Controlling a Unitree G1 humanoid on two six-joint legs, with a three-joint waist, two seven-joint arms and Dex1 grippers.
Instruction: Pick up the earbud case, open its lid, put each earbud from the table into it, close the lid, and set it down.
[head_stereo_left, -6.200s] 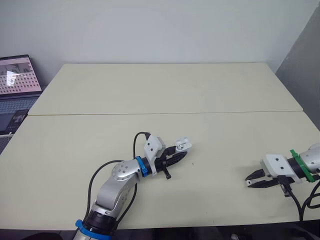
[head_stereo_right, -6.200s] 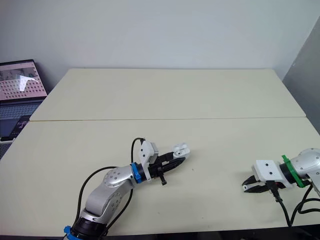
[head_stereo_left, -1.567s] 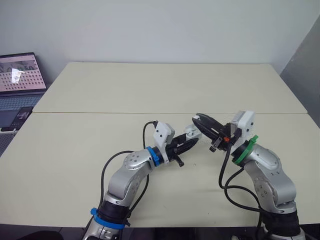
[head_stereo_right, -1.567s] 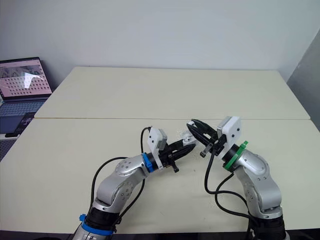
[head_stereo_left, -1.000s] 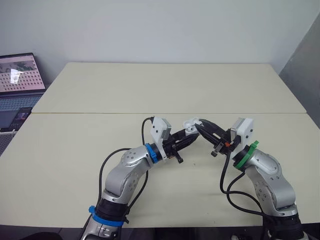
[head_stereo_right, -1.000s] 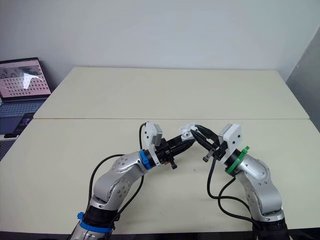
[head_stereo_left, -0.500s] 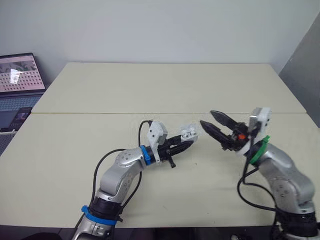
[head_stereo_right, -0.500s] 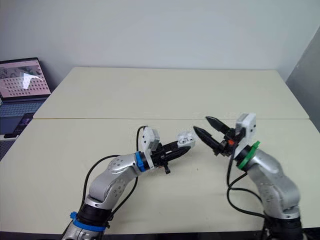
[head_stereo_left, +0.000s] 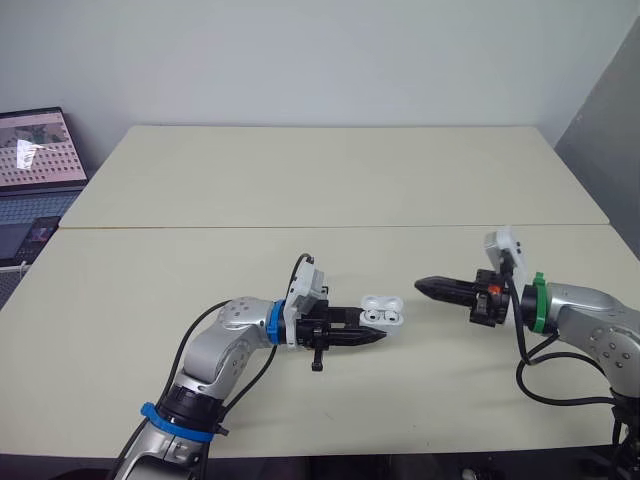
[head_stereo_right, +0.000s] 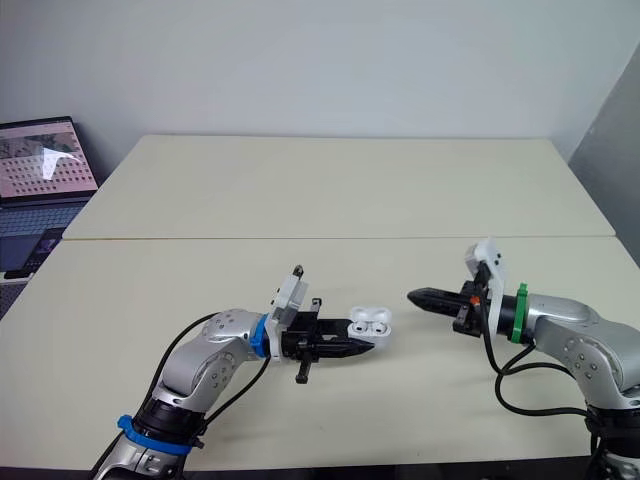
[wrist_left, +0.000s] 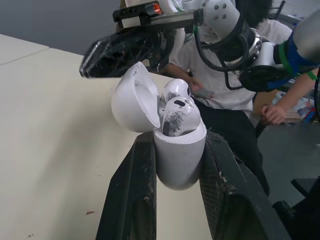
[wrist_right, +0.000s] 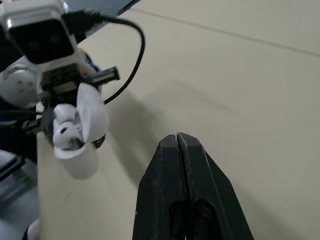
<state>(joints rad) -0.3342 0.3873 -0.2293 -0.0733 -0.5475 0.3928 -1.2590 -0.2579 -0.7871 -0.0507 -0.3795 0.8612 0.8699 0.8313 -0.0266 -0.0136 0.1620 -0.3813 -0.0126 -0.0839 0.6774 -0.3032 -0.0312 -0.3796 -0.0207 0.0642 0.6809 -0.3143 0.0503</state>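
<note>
The white earbud case (head_stereo_left: 381, 312) hangs just above the table with its lid open, and two white earbuds (wrist_left: 176, 102) sit in it. My left gripper (head_stereo_left: 372, 335) is shut on the case (wrist_left: 178, 150), its fingers clamping the lower half. My right gripper (head_stereo_left: 424, 287) is shut with nothing in it, pointing at the case from a short gap to its right. In the right wrist view the open case (wrist_right: 79, 133) lies to the left of the shut fingertips (wrist_right: 177, 142).
A cream table (head_stereo_left: 330, 180) of two joined tops spans the scene, with a seam (head_stereo_left: 200, 227) across the middle. A laptop (head_stereo_left: 35, 165) stands beyond the far left edge. A seated person (wrist_left: 220, 85) shows past the table in the left wrist view.
My right gripper has shut, risen and moved in to the right of the case. The left gripper has raised and levelled the case, whose lid stays open.
</note>
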